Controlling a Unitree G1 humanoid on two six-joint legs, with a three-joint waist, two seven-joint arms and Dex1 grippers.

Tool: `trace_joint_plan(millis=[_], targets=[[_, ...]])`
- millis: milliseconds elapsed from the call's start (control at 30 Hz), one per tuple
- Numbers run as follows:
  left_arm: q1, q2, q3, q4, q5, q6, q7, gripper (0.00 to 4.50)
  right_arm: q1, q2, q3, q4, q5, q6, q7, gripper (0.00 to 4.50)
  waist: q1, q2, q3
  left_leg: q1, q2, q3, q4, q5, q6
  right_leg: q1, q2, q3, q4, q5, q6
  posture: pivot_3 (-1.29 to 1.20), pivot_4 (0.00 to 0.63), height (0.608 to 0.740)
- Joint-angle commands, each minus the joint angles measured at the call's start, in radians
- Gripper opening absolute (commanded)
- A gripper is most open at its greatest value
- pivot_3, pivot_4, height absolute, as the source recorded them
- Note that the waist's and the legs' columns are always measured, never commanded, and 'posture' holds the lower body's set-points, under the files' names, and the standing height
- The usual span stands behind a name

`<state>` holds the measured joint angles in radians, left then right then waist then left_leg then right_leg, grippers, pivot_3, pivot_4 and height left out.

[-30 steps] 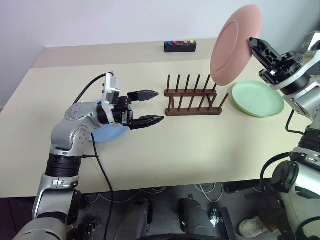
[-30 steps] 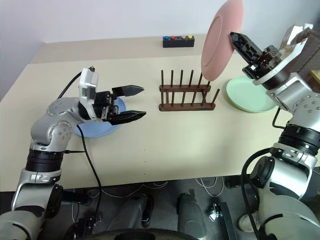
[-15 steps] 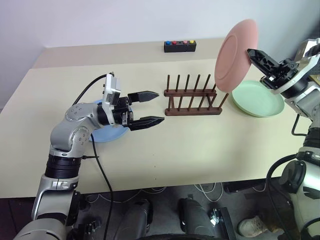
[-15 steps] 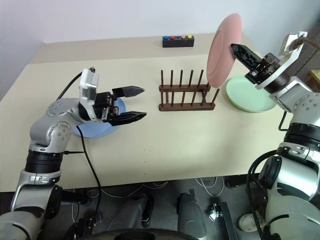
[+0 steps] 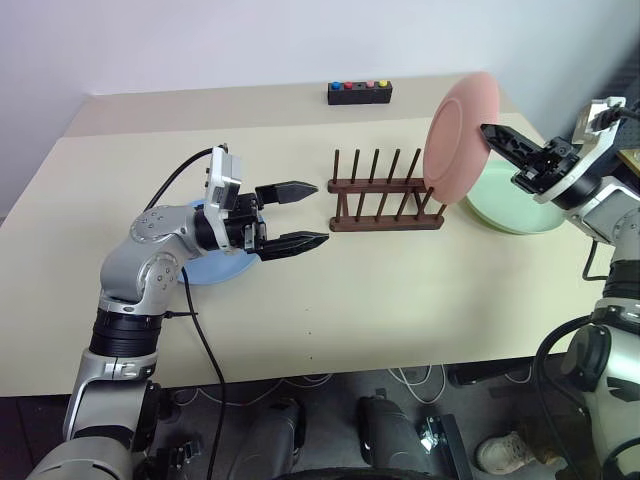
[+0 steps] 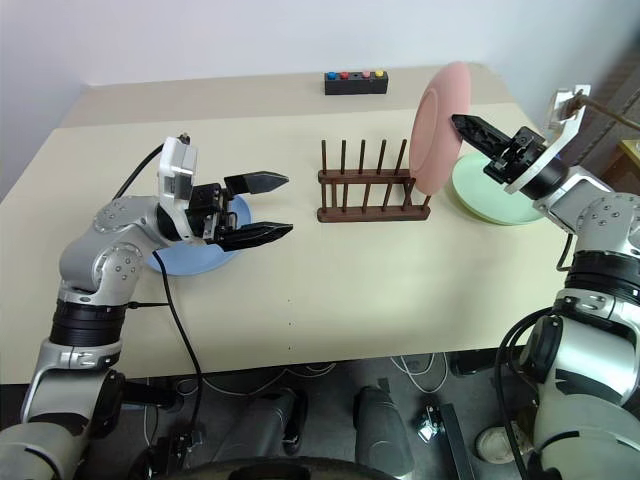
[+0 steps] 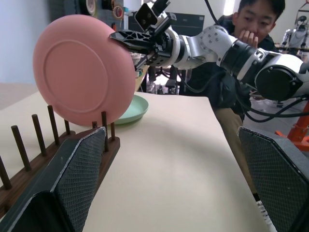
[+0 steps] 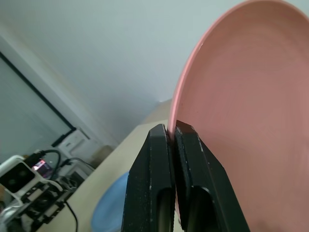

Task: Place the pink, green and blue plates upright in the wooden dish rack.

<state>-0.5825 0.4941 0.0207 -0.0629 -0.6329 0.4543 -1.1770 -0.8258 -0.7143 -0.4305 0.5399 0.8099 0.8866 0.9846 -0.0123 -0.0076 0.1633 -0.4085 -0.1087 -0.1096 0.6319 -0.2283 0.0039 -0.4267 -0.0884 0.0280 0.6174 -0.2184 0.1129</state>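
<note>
We pinch the round salmon-pink plate (image 5: 460,135) on edge in our right gripper (image 5: 490,136) to slot between the dark wooden rack (image 5: 385,205) pegs, left gripper (image 5: 300,213) wide open, empty.

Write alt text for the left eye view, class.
The right gripper holds the pink plate upright by its rim at the wooden dish rack's right end. The green plate lies flat behind it; the open left gripper hovers beside the blue plate.
</note>
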Motion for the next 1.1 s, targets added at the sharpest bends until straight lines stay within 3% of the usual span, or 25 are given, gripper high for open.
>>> trace_joint_plan(millis=[33,167,467,733,867,967,1100], targets=[[-0.015,0.008,0.008,-0.04,-0.009,-0.007,0.004,4.5,-0.009,-0.007,0.006,0.016,-0.029,-0.045,0.008,0.03,0.0,0.0,0.0,0.0,0.0,0.0,0.0,0.0,0.0,0.0,0.0,0.0,0.0,0.0,0.0,0.0,0.15,0.74],[-0.014,0.009,0.008,-0.042,-0.012,-0.005,0.006,4.5,-0.005,-0.001,0.019,0.043,-0.056,-0.078,0.026,0.03,0.001,0.0,0.0,0.0,0.0,0.0,0.0,0.0,0.0,0.0,0.0,0.0,0.0,0.0,0.0,0.0,0.15,0.74],[-0.015,0.005,0.007,-0.039,-0.011,-0.006,0.008,4.5,-0.032,0.004,0.021,0.068,-0.125,-0.209,-0.009,4.46,0.0,0.0,0.0,0.0,0.0,0.0,0.0,0.0,0.0,0.0,0.0,0.0,0.0,0.0,0.0,0.0,0.15,0.74],[-0.014,0.002,0.005,-0.04,-0.018,-0.006,0.001,4.5,-0.051,0.002,-0.074,-0.003,-0.167,-0.489,-0.161,4.46,0.0,0.001,0.001,0.0,0.0,0.0,0.0,0.0,0.0,0.0,0.0,0.0,0.0,0.0,0.0,0.0,0.15,0.74],[-0.006,0.004,0.001,-0.046,-0.013,-0.016,-0.008,4.5,-0.001,0.002,-0.103,-0.105,-0.16,-0.465,-0.264,4.46,0.001,0.001,0.001,0.0,0.0,0.0,0.0,0.0,0.0,0.0,0.0,0.0,0.0,0.0,0.0,0.0,0.15,0.74],[0.001,0.007,-0.008,-0.049,0.001,-0.025,-0.01,4.5,0.093,-0.037,-0.093,-0.182,-0.198,-0.404,-0.322,4.46,0.003,0.001,0.001,0.0,0.0,0.0,0.0,0.0,0.0,0.0,0.0,0.0,0.0,0.0,0.0,0.0,0.15,0.74],[0.001,0.03,-0.025,-0.051,-0.026,0.038,-0.04,4.5,0.289,-0.196,0.068,-0.285,-0.422,-0.494,-0.256,4.46,0.008,0.002,0.001,0.0,-0.001,0.0,0.0,0.0,0.0,0.0,0.0,0.0,0.0,0.0,0.0,0.0,0.15,0.74]])
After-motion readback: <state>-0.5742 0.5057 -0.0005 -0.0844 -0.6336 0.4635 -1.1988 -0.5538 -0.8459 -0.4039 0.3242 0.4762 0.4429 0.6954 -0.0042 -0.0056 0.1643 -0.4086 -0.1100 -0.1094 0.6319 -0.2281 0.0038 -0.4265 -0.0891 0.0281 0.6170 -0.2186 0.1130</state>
